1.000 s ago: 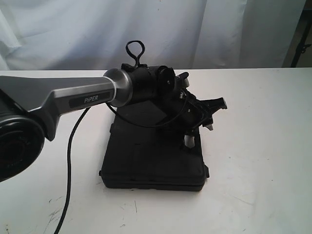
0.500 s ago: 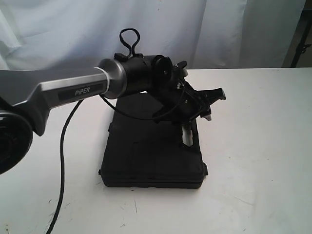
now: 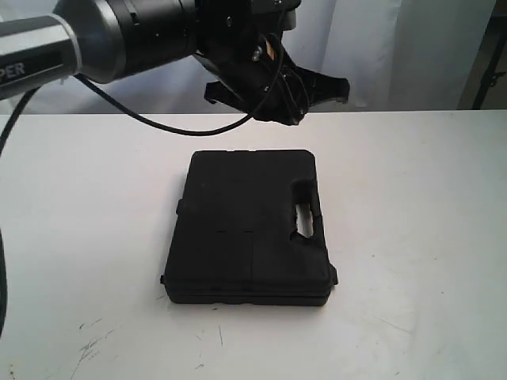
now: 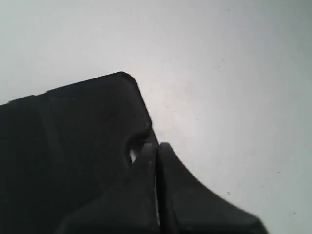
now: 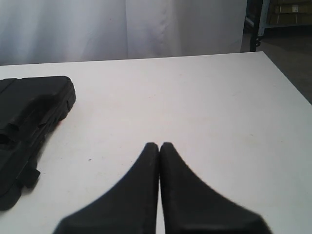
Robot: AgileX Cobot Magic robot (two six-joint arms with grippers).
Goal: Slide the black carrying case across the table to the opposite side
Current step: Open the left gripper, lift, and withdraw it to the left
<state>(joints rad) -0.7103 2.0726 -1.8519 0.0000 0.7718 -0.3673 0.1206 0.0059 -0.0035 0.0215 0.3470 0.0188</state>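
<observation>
Overhead | left gripper (image 4: 157,146) closed, clear of black carrying case (image 3: 245,229) | arm (image 3: 119,32) cropped

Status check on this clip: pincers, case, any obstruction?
Left pincer shut, empty, raised above black case. Right pincer shut, empty, over bare table. Case flat, ungripped. No obstruction seen.

I see a wide white flat tabletop (image 3: 412,206) carrying a black rectangular moulded-plastic case (image 3: 245,229), lying flat below my left fingers (image 4: 146,168), clear of them. Under my right fingers (image 5: 141,185) is bare tabletop.
</observation>
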